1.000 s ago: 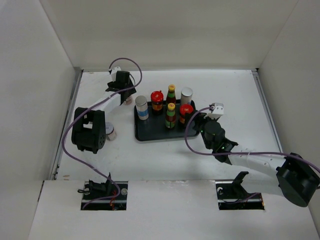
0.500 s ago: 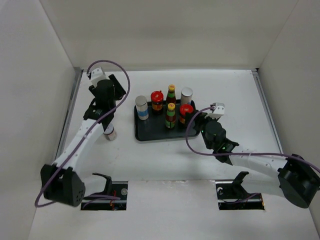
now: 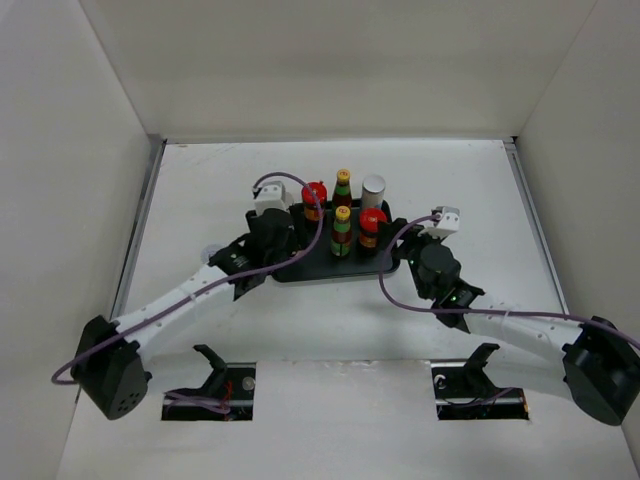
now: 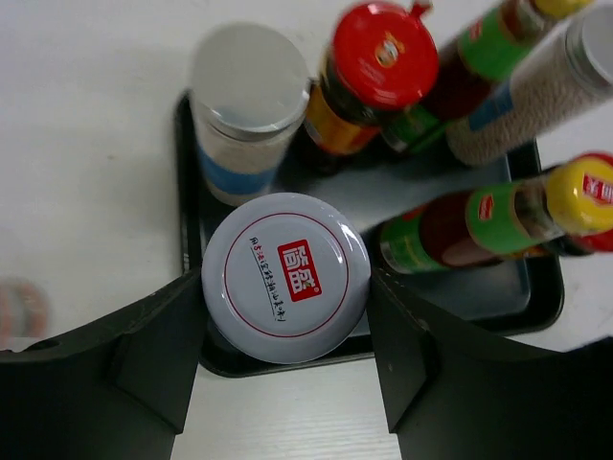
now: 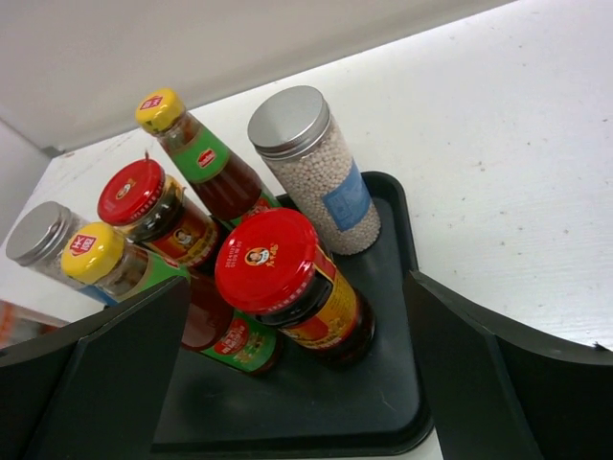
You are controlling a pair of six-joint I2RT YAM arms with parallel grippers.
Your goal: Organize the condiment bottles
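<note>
— Left claw (image 4: 285, 316)?
— Pinching a white-lidded jar (image 4: 285, 273), at left near corner of the black tray (image 4: 488, 292).
— And right claw (image 5: 297, 383)?
— Spread wide, just right of the tray, beside a red-lidded jar (image 5: 273, 264).

**Things Hidden or Cut Off**

Seen from above, the left arm (image 3: 180, 295) covers the left end of the black tray (image 3: 340, 268). So the white-lidded jar (image 4: 285, 278) and the blue-banded shaker (image 4: 249, 96) do not show there. In the left wrist view, the jar's lid hides its body. The fingers (image 4: 144, 364) of the left pincer (image 4: 285, 292) run off the bottom edge. A pale smudge (image 4: 17, 305) at the left edge is too blurry to name. The bead-filled shaker (image 4: 536, 91) is cut by the right edge. In the right wrist view, the blue-banded shaker is half hidden behind a yellow cap (image 5: 94, 251).
</note>
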